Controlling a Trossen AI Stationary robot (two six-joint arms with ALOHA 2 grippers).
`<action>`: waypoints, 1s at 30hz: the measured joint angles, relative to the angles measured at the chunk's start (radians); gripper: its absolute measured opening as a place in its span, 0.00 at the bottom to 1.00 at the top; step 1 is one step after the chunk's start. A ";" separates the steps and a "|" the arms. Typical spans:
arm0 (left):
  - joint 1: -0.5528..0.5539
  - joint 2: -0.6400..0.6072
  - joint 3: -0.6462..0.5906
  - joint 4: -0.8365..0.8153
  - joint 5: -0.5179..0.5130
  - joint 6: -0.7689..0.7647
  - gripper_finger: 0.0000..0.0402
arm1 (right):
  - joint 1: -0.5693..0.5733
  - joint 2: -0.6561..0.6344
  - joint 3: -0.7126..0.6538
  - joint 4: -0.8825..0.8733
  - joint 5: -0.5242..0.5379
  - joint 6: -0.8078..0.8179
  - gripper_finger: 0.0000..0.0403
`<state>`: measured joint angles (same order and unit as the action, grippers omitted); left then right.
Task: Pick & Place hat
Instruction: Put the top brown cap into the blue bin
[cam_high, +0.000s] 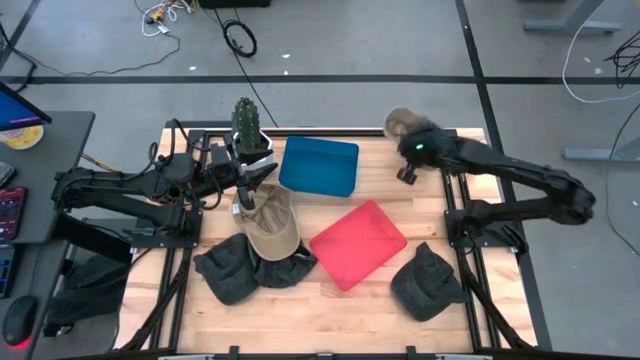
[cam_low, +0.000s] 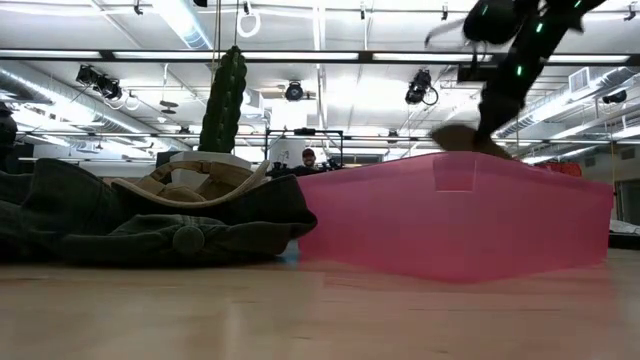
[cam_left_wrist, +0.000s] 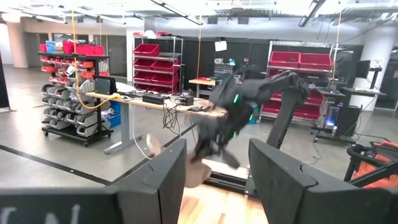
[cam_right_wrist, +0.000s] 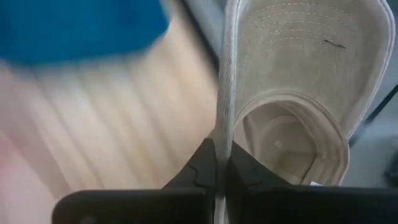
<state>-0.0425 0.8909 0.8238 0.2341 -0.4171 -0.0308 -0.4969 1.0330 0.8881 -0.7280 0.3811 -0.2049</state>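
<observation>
Right end effector (cam_right_wrist: 219, 163) clamped on tan hat (cam_right_wrist: 298, 81) brim | blue bin (cam_high: 320, 166) at 9 o'clock, near | left end effector (cam_high: 243, 187) apart, waiting.

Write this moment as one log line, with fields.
right gripper: shut on tan cloth cap, near blue plastic tray | left gripper: over tan cap on pile

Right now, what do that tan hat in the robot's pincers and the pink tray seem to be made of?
The tan hat, pinched by the right gripper, looks like matte woven cotton or canvas: rows of stitching run across its brim. The pink tray looks like smooth plastic, probably moulded: in the low view its wall is faintly see-through.
</observation>
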 joint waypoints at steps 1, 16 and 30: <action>0.000 0.000 0.000 0.000 0.000 0.009 0.44 | 0.000 -0.027 0.025 0.007 -0.005 0.025 0.01; 0.007 0.000 0.000 0.001 0.000 0.054 0.44 | 0.000 -0.173 0.151 0.743 -0.396 0.623 0.01; 0.004 0.031 0.000 0.043 0.000 0.177 0.44 | 0.046 -0.091 0.150 1.071 -0.481 0.856 0.01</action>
<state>-0.0385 0.9216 0.8239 0.2767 -0.4168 0.1465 -0.4504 0.9415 1.0386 0.3426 -0.1002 0.6510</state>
